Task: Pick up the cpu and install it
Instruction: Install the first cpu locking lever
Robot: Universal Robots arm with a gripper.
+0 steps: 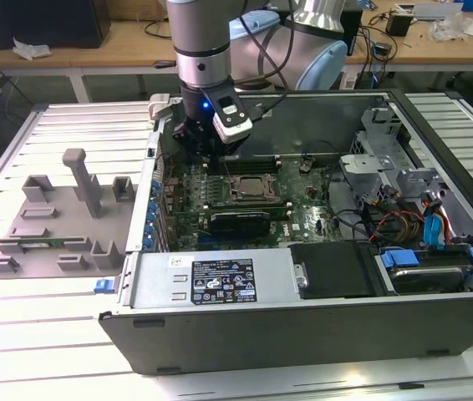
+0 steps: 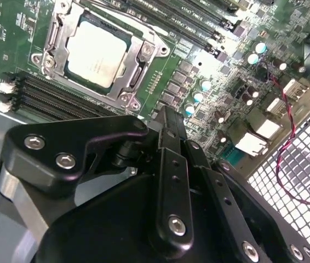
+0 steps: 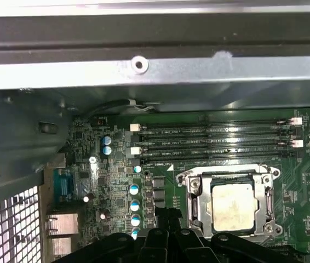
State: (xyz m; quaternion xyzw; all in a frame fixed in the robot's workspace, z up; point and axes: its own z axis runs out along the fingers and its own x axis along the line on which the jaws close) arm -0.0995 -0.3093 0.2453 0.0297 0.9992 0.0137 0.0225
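The cpu (image 1: 253, 189) is a pale silver square lying flat in the metal-framed socket (image 2: 138, 60) on the green motherboard, inside the open computer case. It also shows in both wrist views (image 2: 97, 52) (image 3: 233, 207). My gripper (image 1: 207, 146) hangs over the board beside the socket, toward the exterior view's left and rear. It is apart from the cpu. In both wrist views its black fingers (image 2: 168, 123) (image 3: 168, 216) stand together, shut with nothing between them.
Black memory slots (image 3: 215, 143) run beside the socket. The case's rear wall (image 3: 144, 71) and a perforated grille (image 2: 303, 164) are close to the gripper. A grey fixture tray (image 1: 53, 225) lies on the table at the exterior view's left. Drive bays and cables (image 1: 420, 225) fill the case's right.
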